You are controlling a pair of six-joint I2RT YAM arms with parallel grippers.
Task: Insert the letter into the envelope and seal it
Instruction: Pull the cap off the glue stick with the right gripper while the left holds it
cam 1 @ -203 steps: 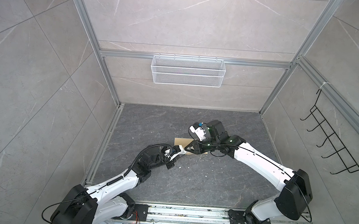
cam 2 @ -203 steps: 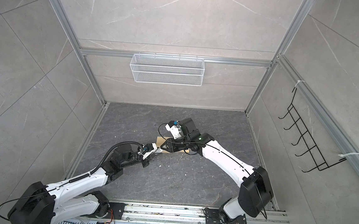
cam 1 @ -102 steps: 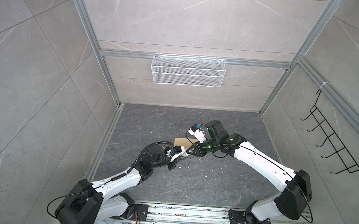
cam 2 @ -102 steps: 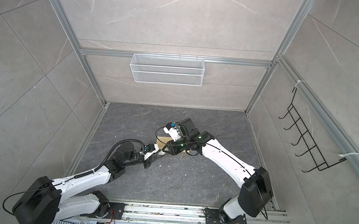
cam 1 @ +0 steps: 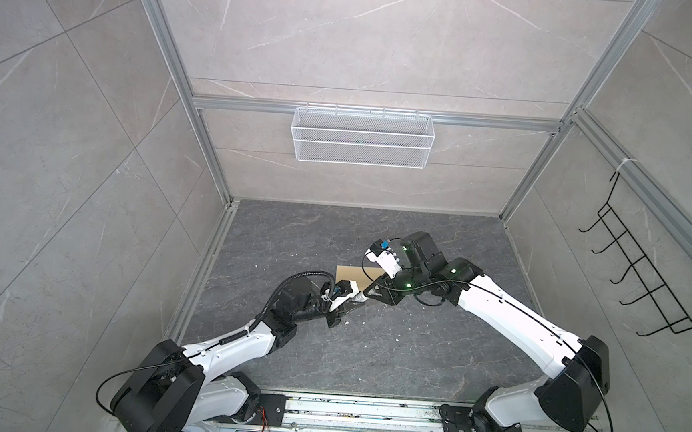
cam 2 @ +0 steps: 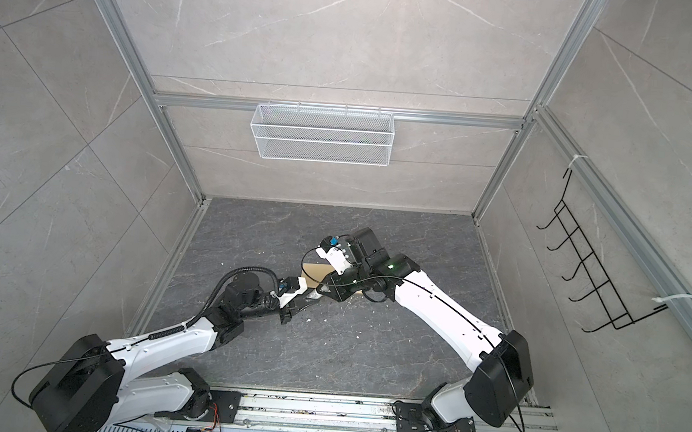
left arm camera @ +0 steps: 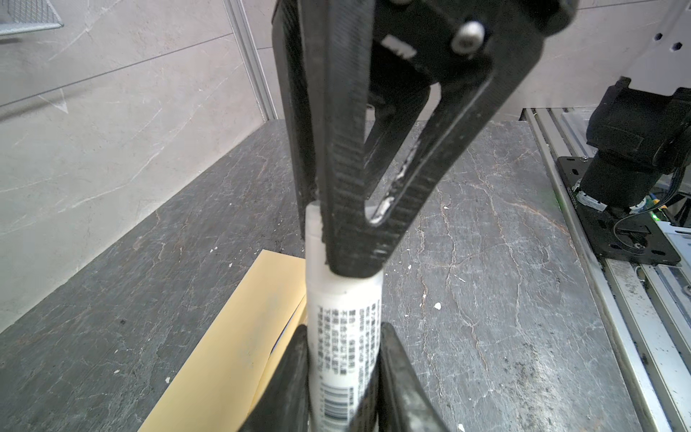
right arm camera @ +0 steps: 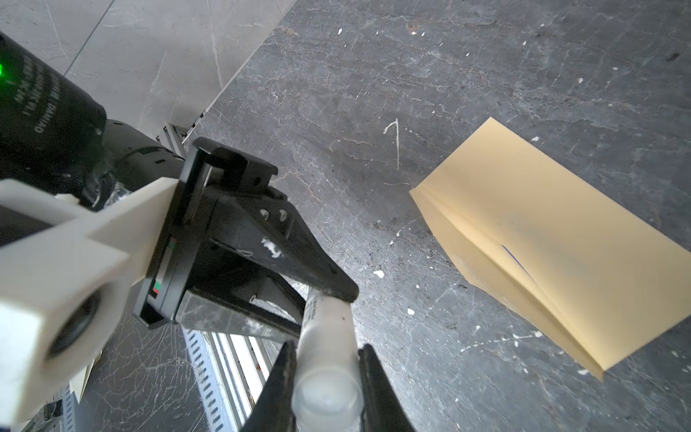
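Straight ahead of the left claw [left arm camera: 342, 336] there is no way through: the right claw [right arm camera: 329, 349] meets it tip to tip, both clamped on one glue stick [left arm camera: 344, 299]; behind each claw its own arm fills the way back; just beside and below the meeting claws the envelope [right arm camera: 542, 243] lies on the floor [cam 1: 368, 352]; the floor on the rail side of the claws is bare but for small white specks; the wire basket [cam 1: 361, 143] hangs high above both claws, well apart.
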